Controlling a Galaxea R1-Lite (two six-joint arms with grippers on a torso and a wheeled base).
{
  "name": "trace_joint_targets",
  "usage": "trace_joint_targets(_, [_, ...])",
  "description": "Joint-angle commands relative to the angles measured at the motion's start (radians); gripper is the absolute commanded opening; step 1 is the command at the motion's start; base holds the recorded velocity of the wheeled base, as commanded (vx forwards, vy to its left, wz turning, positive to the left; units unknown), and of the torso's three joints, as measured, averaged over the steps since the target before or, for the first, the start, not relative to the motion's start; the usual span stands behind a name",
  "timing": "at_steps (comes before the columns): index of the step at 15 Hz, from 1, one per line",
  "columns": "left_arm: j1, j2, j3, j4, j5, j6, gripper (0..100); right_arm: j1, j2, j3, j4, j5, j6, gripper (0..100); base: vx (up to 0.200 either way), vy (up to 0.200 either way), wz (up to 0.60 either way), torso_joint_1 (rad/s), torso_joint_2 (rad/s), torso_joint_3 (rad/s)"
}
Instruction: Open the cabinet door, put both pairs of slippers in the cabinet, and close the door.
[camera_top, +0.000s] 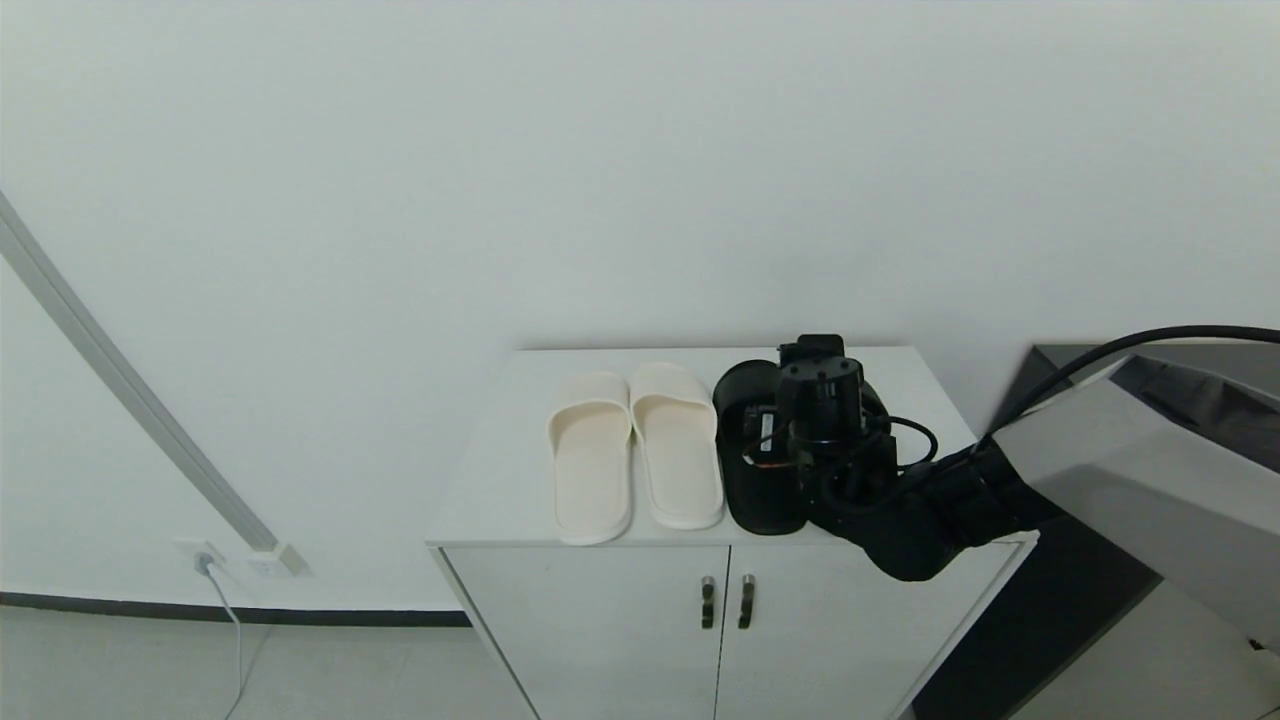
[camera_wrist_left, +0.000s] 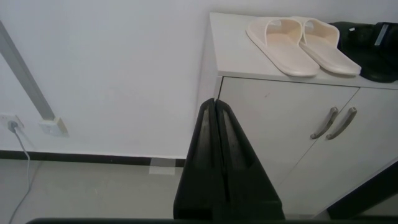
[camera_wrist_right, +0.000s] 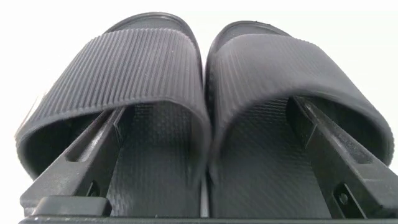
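Black slippers (camera_top: 752, 480) on cabinet (camera_top: 480, 500) top by white pr (camera_top: 590, 460), R gripper (camera_wrist_right: 207, 118) spread, one finger (camera_wrist_right: 81, 168) under each strap (camera_wrist_right: 124, 68), prob. to pinch both together; doors (camera_top: 600, 640) not yet open, L gripper (camera_wrist_left: 216, 106) closed, held up in front of cabinet.

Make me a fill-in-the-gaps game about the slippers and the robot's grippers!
1. The cabinet doors are ____.
2. The white slippers lie on ____ of the cabinet.
3. The right gripper has a finger under the ____ of each black slipper.
4. The left gripper is ____.
Missing words: shut, top, strap, shut.
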Motion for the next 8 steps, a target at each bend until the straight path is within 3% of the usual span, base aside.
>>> trace_joint_targets(1, [0.000, 0.002, 0.000, 0.000, 0.000, -0.001, 0, -0.001, 0.021, -0.025, 0.001, 0.000, 0.000, 100, 0.000, 0.000, 0.00, 0.000, 0.00, 0.000])
trace_joint_targets(6, [0.000, 0.000, 0.000, 0.000, 0.000, -0.001, 0, -0.014, 0.030, -0.045, -0.001, 0.000, 0.002, 100, 0.000, 0.000, 0.00, 0.000, 0.00, 0.000])
trace_joint_targets(7, [0.000, 0.000, 0.000, 0.000, 0.000, -0.001, 0, -0.015, 0.028, -0.046, -0.001, -0.001, 0.002, 0, 0.000, 0.000, 0.00, 0.000, 0.00, 0.000])
trace_joint_targets(8, [0.000, 0.002, 0.000, 0.000, 0.000, -0.001, 0, -0.015, 0.028, -0.046, -0.001, -0.001, 0.002, 0, 0.000, 0.000, 0.00, 0.000, 0.00, 0.000])
